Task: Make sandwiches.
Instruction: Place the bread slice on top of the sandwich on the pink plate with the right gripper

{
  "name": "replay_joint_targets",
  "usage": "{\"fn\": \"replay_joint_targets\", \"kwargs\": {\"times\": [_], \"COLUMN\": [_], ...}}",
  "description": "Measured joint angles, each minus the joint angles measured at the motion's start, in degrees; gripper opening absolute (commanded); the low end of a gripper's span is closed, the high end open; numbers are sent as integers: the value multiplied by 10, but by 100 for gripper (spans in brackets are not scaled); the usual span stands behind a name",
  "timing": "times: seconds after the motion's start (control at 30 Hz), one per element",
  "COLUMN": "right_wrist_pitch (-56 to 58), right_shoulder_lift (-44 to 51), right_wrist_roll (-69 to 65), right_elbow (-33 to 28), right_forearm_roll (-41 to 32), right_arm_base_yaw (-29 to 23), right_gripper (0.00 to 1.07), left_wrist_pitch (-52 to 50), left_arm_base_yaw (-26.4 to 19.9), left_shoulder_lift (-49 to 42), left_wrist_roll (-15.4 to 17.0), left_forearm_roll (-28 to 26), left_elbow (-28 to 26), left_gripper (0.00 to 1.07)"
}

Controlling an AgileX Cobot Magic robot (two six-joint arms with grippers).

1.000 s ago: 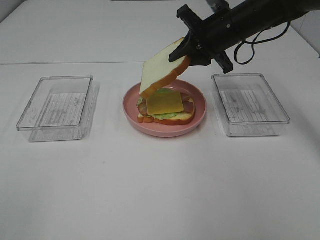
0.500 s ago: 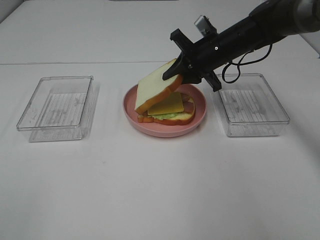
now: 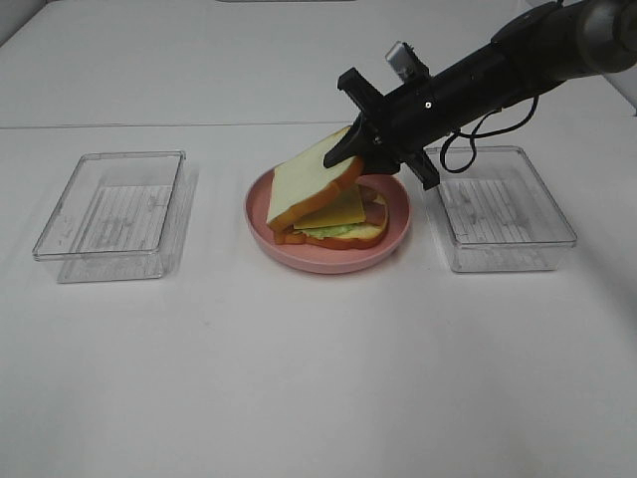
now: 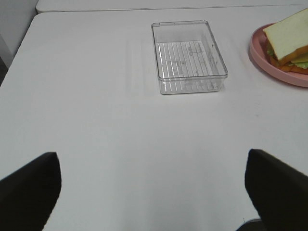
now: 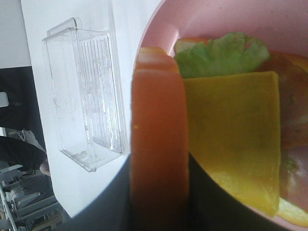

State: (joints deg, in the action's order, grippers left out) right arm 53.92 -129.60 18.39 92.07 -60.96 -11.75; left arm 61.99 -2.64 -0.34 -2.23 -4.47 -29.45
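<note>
On the pink plate (image 3: 261, 221) at the middle of the table (image 3: 318, 378), the sandwich (image 3: 333, 221) is nearly assembled: the bottom bread slice (image 3: 368, 237), lettuce (image 3: 333, 230), bacon (image 3: 375, 212) and cheese (image 3: 338, 207) are stacked in place. The right gripper (image 3: 360, 145) is clamped on the crust of the top bread slice (image 3: 304, 184), holding it tilted. Its lower edge sits at the near left side of the stack; its raised edge is clear of the cheese. Judged from this, the remaining steps are to lay the slice flat and release it. The left gripper (image 4: 149, 192) stands wide apart over bare table, holding nothing. One clear tray (image 3: 114, 212) stands left of the plate and another clear tray (image 3: 498, 206) to its right.
</note>
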Motion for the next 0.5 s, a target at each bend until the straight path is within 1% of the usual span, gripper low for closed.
{"fn": "replay_joint_targets", "kwargs": {"times": [0.03,0.07,0.1,0.13,0.17,0.2,0.23,0.27,0.3,0.33,0.37,0.4,0.43,0.47,0.5], "right_wrist_pitch": [0,0,-1,-1,-2,-3,-3,-3,-3,-4,-5,-5,-8,-8,-12], "right_shoulder_lift": [0,0,0,0,0,1,1,1,1,2,3,3,9,9,18], "right_wrist_roll": [-3,-3,-10,-10,-15,-17,-17,-23,-23,-25,-25,-25,-25,-25,-29], "right_elbow": [0,0,0,0,0,0,0,0,0,0,0,0,0,0,0], "right_forearm_roll": [5,5,16,16,27,32,32,45,45,59,67,67,81,81,96], "right_arm_base_yaw": [0,0,0,0,0,0,0,0,0,0,0,0,0,0,0], "right_gripper": [4,4,12,12,17,29,29,45,45,58,63,63,69,69,72], "left_wrist_pitch": [0,0,0,0,0,0,0,0,0,0,0,0,0,0,0], "left_arm_base_yaw": [0,0,0,0,0,0,0,0,0,0,0,0,0,0,0], "left_shoulder_lift": [0,0,0,0,0,0,0,0,0,0,0,0,0,0,0], "left_wrist_roll": [0,0,0,0,0,0,0,0,0,0,0,0,0,0,0], "left_forearm_roll": [0,0,0,0,0,0,0,0,0,0,0,0,0,0,0], "left_elbow": [0,0,0,0,0,0,0,0,0,0,0,0,0,0,0], "left_gripper": [100,100,100,100,100,100,100,100,100,100,100,100,100,100,100]}}
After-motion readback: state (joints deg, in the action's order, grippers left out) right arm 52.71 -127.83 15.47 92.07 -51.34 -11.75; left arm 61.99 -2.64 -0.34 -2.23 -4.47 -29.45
